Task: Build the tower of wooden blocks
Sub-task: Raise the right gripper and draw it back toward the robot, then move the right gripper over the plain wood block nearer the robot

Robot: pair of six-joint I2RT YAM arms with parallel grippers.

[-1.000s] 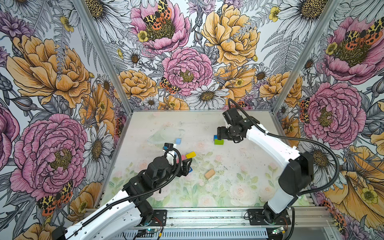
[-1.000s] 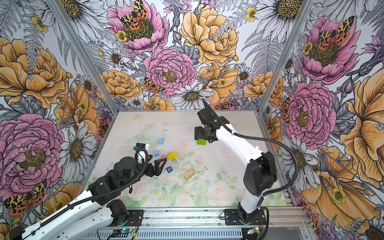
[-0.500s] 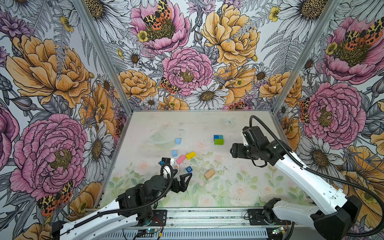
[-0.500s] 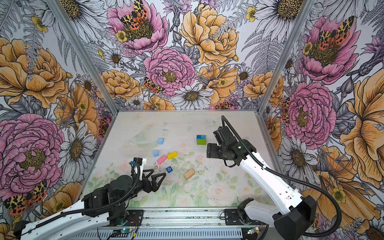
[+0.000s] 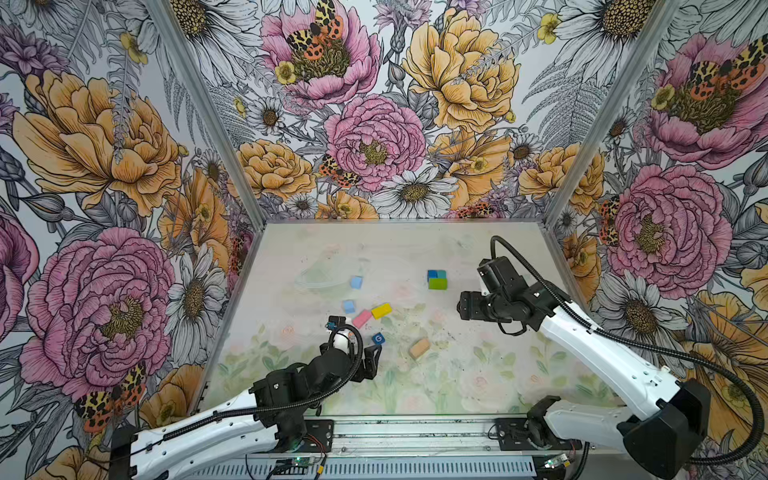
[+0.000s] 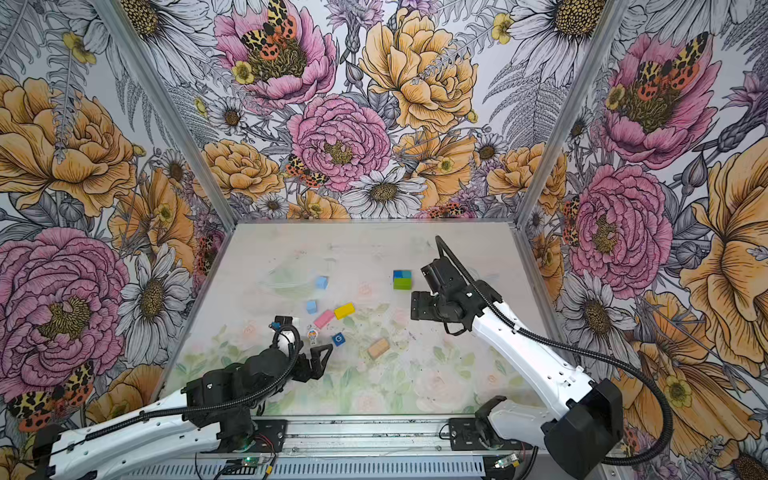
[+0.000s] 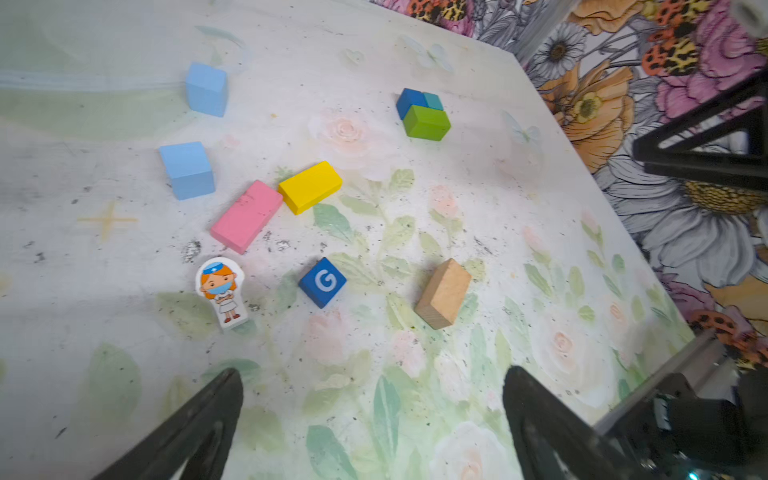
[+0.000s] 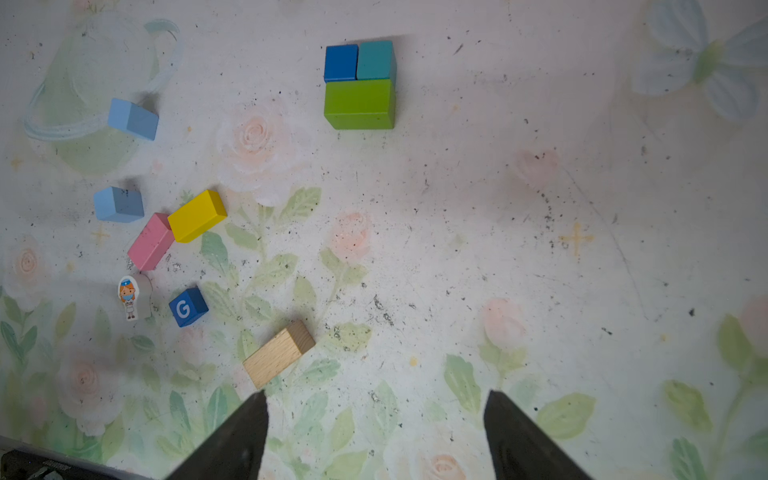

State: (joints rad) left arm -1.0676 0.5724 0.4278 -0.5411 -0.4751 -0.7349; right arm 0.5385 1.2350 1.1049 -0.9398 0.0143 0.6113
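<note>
Toward the front edge of the table (image 5: 478, 374), the left gripper (image 7: 372, 374) and right gripper (image 8: 374, 395) have retreated, jaws apart and empty, leaving the green brick (image 8: 359, 104) against 2 cubes (image 8: 340, 62) as a base.

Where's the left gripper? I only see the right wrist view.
Observer: Near the front edge, left of centre. The left gripper points at the G cube but stops short of it.
Operator: Holding anything?
Observer: No. Its fingers are wide open with nothing between them.
Operator: Where's my right arm relative to the green brick?
Observer: In a top view the right gripper sits to the right of the green brick, apart from it.
</note>
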